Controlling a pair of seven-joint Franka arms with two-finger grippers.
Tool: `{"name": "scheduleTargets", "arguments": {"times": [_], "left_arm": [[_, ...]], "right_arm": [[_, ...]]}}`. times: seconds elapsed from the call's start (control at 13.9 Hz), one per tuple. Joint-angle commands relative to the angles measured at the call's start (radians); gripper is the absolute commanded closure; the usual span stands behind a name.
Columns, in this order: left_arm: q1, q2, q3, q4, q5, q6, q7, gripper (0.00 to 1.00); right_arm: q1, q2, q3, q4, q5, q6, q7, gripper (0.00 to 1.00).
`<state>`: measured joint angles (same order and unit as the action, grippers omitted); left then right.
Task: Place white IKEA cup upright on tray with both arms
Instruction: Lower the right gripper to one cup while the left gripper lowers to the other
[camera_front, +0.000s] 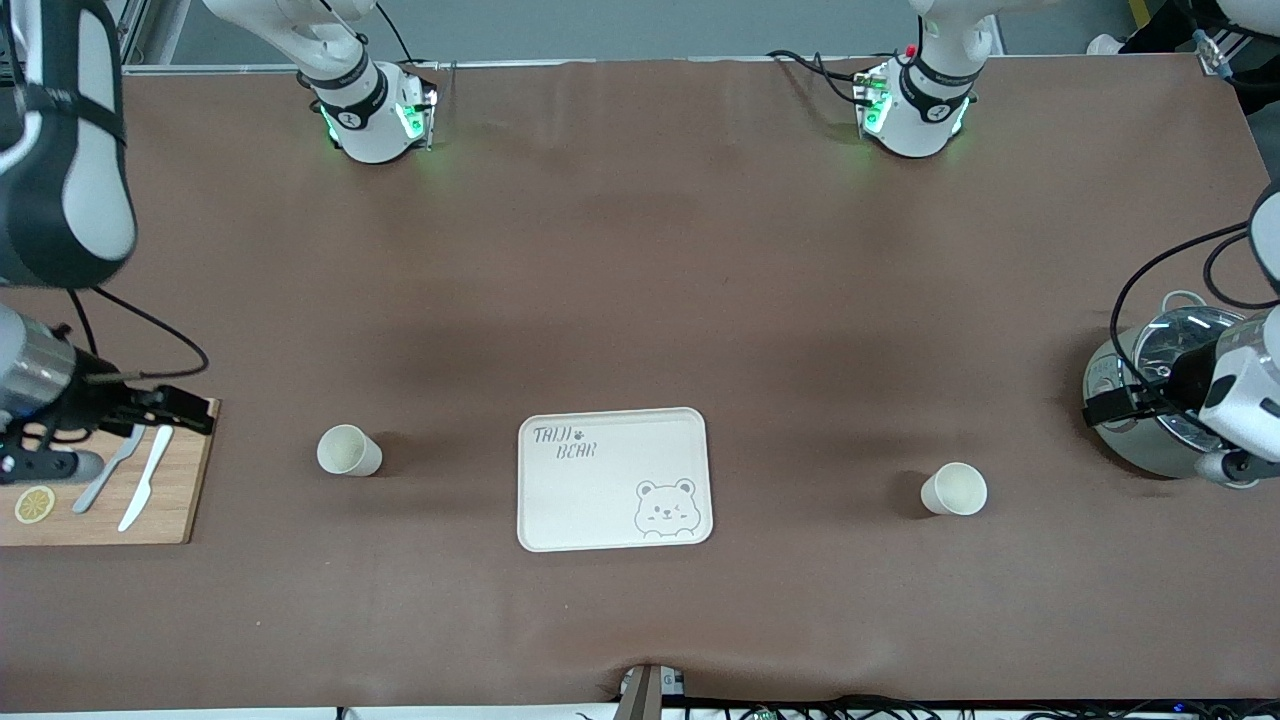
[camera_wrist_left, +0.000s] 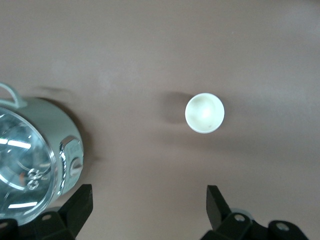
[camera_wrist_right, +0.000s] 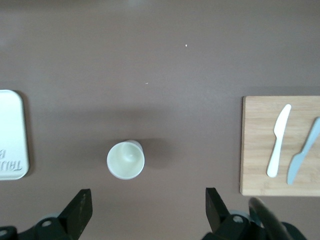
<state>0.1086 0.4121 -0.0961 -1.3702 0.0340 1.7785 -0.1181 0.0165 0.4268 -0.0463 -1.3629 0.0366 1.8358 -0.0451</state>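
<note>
Two cups stand upright on the table, one on each side of the empty tray (camera_front: 612, 480).

The left gripper (camera_wrist_left: 147, 210) hangs wide open and holds nothing, over the table beside a glass-lidded pot (camera_wrist_left: 30, 160). Its cup (camera_wrist_left: 204, 113) stands ahead of its fingers, off their centreline.

The right gripper (camera_wrist_right: 145, 210) is also wide open and empty, over the table beside the cutting board (camera_wrist_right: 260, 145). Its cup (camera_wrist_right: 125, 159) stands just ahead of its fingers, the tray's edge farther along.

Risks, as I judge them:
- A descent without centring lets a finger strike a rim and tip the light cup.
- The left arm could clip the pot as it swings.
- Both arms converging on the tray could collide.
</note>
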Motion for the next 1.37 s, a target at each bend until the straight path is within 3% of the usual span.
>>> {"name": "scheduleTargets", "arguments": {"times": [0.0, 0.22, 0.51, 1.3], "left_arm": [[-0.001, 0.048, -0.001, 0.013, -0.010, 0.062, 0.017, 0.00], [-0.003, 0.096, -0.004, 0.011, -0.010, 0.113, 0.015, 0.00], [-0.024, 0.163, -0.007, 0.011, -0.010, 0.151, 0.015, 0.00], [-0.040, 0.327, -0.007, 0.008, 0.012, 0.306, 0.006, 0.00]], "right_arm": [[-0.015, 0.070, 0.003, 0.013, 0.008, 0.057, -0.015, 0.00], [-0.012, 0.124, 0.005, -0.013, 0.026, 0.132, -0.013, 0.00], [-0.004, 0.132, 0.003, -0.189, 0.023, 0.344, -0.062, 0.00], [0.019, 0.132, 0.005, -0.278, 0.023, 0.313, -0.130, 0.00]]}}
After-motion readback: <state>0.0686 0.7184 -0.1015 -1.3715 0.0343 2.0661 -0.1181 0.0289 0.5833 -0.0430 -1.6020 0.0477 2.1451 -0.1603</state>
